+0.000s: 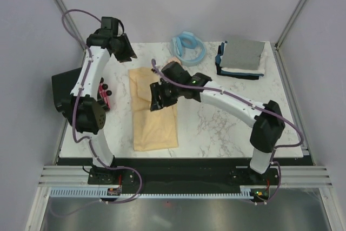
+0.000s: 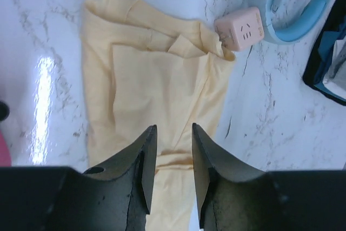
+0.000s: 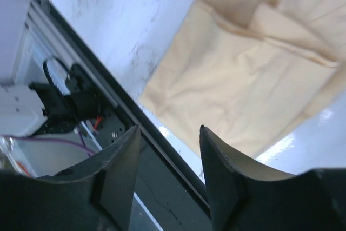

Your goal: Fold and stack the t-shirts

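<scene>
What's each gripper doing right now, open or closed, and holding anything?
Left gripper: open, holding nothing.
Right gripper: open, holding nothing.

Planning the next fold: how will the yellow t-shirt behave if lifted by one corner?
Probably floppy: the yellow t-shirt lies in soft creased folds, so it would likely drape and unfold. Likely light, being thin cloth. It may slide easily on the glossy marble table if pushed.
</scene>
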Robot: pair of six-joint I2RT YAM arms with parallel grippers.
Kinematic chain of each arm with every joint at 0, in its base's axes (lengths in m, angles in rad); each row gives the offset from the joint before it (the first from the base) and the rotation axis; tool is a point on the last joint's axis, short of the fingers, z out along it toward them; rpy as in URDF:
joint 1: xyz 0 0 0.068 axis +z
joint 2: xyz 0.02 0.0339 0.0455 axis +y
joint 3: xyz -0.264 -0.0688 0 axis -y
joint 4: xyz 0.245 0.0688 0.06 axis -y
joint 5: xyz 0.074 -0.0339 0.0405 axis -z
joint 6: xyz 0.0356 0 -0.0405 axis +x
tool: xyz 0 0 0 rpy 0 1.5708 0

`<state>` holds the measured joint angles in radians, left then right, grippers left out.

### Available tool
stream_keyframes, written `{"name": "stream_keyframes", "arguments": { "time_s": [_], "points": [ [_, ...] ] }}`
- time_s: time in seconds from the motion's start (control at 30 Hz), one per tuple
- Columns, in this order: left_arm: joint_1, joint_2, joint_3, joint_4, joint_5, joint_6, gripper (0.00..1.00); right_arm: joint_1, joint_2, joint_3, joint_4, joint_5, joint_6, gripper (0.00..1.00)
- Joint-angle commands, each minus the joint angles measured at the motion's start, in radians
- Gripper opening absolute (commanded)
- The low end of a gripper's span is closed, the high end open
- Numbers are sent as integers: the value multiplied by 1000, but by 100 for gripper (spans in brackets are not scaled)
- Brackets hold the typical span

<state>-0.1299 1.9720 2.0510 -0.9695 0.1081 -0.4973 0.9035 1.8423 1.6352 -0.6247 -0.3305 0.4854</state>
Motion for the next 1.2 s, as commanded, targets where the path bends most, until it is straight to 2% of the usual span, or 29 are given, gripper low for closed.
{"name": "stream_keyframes", "arguments": {
  "time_s": [0.0, 0.03, 0.1, 0.13, 0.27, 0.4, 0.5, 0.67, 0.87, 0.93, 1.17],
  "points": [
    [15, -177, -193, -21, -2, -52, 39, -119, -112, 6, -56, 165, 4, 60],
    [15, -244, -303, -18, 27, -63, 39, -141, -121, -6, -55, 177, 5, 65],
    [13, -307, -427, 40, 71, -87, 38, -181, -124, -20, -58, 182, -4, 65],
    [13, -340, -540, 58, 105, -95, 38, -214, -121, -21, -66, 174, -8, 65],
    [13, -517, -761, 127, 154, -118, 40, -259, -124, -60, -76, 104, -11, 66],
    [13, -607, -937, 152, 156, -110, 44, -261, -137, -200, -20, 93, -1, 66],
    [13, -639, -1003, 153, 182, -101, 44, -261, -114, -245, 20, 87, 5, 66],
    [13, -676, -1084, 135, 248, -70, 44, -261, -60, -285, 32, -17, 1, 66],
    [13, -729, -1215, 110, 292, -83, 45, -258, -78, -454, 144, -165, 33, 66],
    [15, -748, -1243, 97, 277, -92, 48, -245, -83, -498, 169, -192, 35, 66],
    [15, -748, -1229, -52, 171, -83, 48, -210, -86, -561, 192, -219, 47, 67]
  ]
}}
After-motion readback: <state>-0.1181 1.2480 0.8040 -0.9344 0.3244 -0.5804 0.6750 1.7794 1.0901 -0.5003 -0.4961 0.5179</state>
